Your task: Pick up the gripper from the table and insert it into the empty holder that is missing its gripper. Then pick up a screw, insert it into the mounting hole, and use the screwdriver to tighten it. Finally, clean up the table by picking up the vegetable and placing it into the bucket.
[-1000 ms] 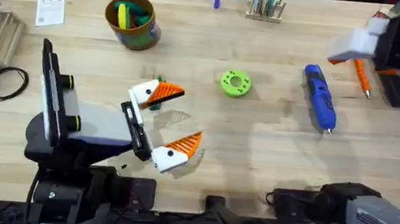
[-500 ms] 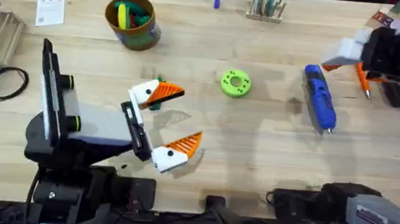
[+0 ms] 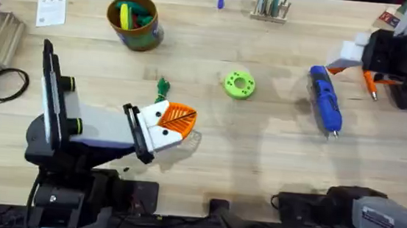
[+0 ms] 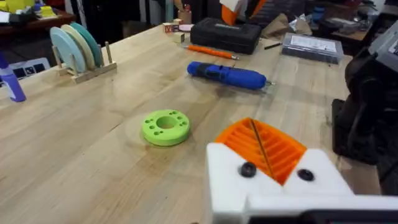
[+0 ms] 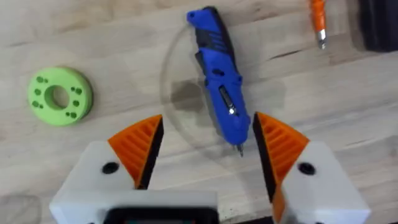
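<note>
Both fingers of the right end effector (image 5: 205, 158) hang open near the screwdriver (image 5: 219, 87).

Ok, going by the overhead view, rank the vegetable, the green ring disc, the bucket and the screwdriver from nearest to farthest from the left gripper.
1. The vegetable, just beyond the left gripper.
2. The green ring disc, farther toward the table's middle.
3. The bucket, at the far left.
4. The screwdriver, on the right side.

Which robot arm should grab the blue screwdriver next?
The right one, probably. Its open end effector hangs right above the screwdriver, while the left end effector is shut, far across the table.
</note>
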You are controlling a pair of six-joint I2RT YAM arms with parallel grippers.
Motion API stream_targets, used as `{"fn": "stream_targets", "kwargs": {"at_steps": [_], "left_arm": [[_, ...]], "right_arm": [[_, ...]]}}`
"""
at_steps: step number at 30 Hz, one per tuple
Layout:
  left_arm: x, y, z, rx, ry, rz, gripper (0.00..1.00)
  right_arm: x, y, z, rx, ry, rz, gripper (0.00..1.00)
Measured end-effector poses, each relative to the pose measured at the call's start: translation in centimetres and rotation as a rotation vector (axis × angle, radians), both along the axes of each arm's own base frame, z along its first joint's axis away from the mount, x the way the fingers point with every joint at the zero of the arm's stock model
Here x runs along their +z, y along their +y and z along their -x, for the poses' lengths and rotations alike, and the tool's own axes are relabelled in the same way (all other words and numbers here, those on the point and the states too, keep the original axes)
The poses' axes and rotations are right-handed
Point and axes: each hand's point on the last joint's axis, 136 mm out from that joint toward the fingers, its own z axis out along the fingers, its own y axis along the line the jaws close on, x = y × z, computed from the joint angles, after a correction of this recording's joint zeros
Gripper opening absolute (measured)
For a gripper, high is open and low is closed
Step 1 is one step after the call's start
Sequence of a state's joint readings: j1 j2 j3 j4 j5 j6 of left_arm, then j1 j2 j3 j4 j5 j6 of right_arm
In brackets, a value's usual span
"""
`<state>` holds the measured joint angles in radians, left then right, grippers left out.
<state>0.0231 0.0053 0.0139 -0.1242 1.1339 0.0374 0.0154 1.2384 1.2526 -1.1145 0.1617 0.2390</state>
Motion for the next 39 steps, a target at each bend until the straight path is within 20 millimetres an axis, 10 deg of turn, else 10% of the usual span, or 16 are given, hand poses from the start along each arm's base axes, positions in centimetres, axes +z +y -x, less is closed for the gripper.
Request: {"fn": "stream_targets", "kwargs": {"at_steps": [10, 39], "left_arm": [[0.0, 0.0, 0.0, 0.000, 0.000, 0.000, 0.009], [0.0, 0.0, 0.0, 0.000, 0.000, 0.000, 0.008]], "right_arm": [[-1.5, -0.3, -1.9, 0.022, 0.024, -0.010, 0.991], [-14.4, -2.3, -4.8, 0.210, 0.242, 0.018, 0.938]]}}
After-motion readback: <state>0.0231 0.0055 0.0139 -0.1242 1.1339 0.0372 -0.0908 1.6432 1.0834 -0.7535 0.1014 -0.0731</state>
